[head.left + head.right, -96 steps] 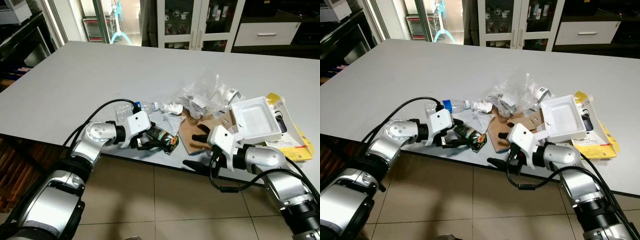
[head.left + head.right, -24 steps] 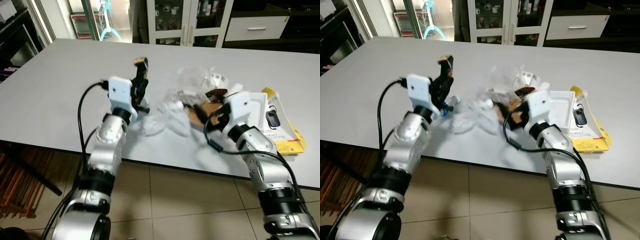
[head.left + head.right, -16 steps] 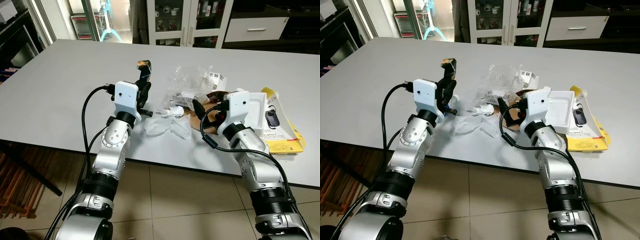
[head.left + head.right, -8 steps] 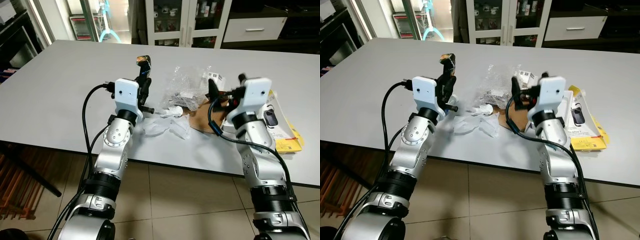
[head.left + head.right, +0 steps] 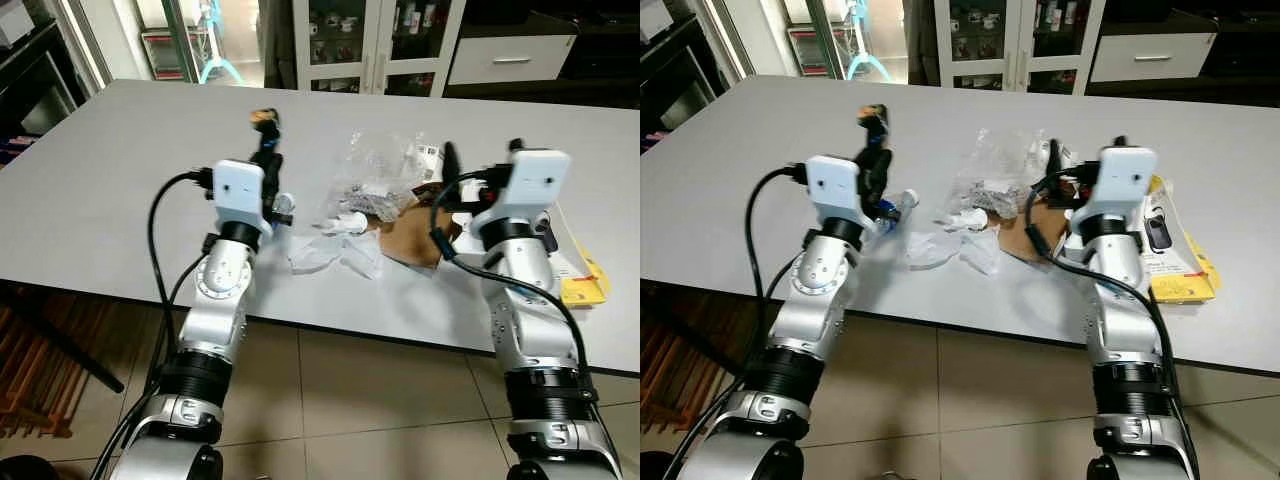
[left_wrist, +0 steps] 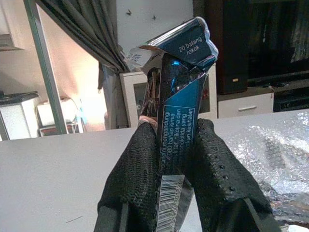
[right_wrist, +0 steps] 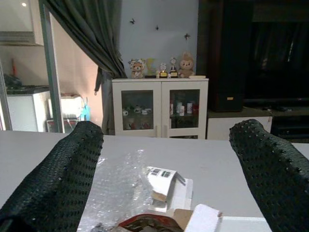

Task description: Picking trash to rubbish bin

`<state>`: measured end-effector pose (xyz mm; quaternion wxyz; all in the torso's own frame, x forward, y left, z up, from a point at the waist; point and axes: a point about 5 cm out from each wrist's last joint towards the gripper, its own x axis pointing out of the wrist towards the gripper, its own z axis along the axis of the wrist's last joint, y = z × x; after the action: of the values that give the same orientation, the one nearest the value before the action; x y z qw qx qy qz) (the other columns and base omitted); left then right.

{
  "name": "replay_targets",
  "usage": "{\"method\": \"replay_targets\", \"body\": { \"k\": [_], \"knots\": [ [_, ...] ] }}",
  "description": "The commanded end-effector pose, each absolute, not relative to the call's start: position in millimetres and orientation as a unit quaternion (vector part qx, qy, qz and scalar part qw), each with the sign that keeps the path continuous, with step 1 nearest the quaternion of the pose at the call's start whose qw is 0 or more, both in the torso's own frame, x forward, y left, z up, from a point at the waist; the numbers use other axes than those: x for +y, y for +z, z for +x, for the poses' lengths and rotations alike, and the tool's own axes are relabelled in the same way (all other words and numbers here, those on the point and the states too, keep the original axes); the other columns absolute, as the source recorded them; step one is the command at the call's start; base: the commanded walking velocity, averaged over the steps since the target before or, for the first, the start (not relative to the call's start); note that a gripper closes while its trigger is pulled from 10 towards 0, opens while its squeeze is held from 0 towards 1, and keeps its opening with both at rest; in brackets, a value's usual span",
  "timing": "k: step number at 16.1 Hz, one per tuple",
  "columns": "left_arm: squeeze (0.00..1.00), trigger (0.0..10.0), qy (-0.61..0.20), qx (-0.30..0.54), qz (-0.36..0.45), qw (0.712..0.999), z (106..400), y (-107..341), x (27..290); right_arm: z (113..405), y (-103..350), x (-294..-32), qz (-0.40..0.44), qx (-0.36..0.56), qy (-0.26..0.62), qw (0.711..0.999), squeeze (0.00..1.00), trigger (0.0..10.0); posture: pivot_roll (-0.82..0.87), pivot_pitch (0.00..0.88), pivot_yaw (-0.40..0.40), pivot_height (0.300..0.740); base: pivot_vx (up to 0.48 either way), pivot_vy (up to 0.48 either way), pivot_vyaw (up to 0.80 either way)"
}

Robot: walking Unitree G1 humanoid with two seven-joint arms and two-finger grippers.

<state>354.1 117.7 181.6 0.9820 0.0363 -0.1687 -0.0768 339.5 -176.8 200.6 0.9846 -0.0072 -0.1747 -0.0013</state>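
- Now your left gripper (image 6: pixel 175 159) is raised above the grey desk (image 5: pixel 120 170), clamped on the crumpled dark-blue cigarette pack (image 6: pixel 179 87), ready for the bin.
- Your right gripper (image 7: pixel 169 159) has lifted off the heap, spread wide, empty.
- Farther back, clear bubble wrap (image 5: pixel 385 170) and brown cardboard (image 5: pixel 412 235) lie on the desk.
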Motion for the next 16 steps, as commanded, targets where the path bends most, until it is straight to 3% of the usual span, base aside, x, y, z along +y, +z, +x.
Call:
{"method": "replay_targets", "body": {
  "k": [1,16],
  "knots": [
    [0.00,10.0,-0.067,-0.176,0.043,0.981,353.0,183.6,121.6,340.4,203.8,-176.8,-0.013,-0.183,-0.004,0.983,0.00,10.0,-0.07,0.049,0.048,0.740,0.000,0.000,0.00],
    [0.00,10.0,-0.074,-0.161,0.052,0.983,349.9,175.7,117.4,340.8,187.5,-175.9,-0.013,-0.147,-0.015,0.989,0.00,10.0,-0.07,0.047,0.048,0.740,0.000,0.000,0.00]
  ]
}}
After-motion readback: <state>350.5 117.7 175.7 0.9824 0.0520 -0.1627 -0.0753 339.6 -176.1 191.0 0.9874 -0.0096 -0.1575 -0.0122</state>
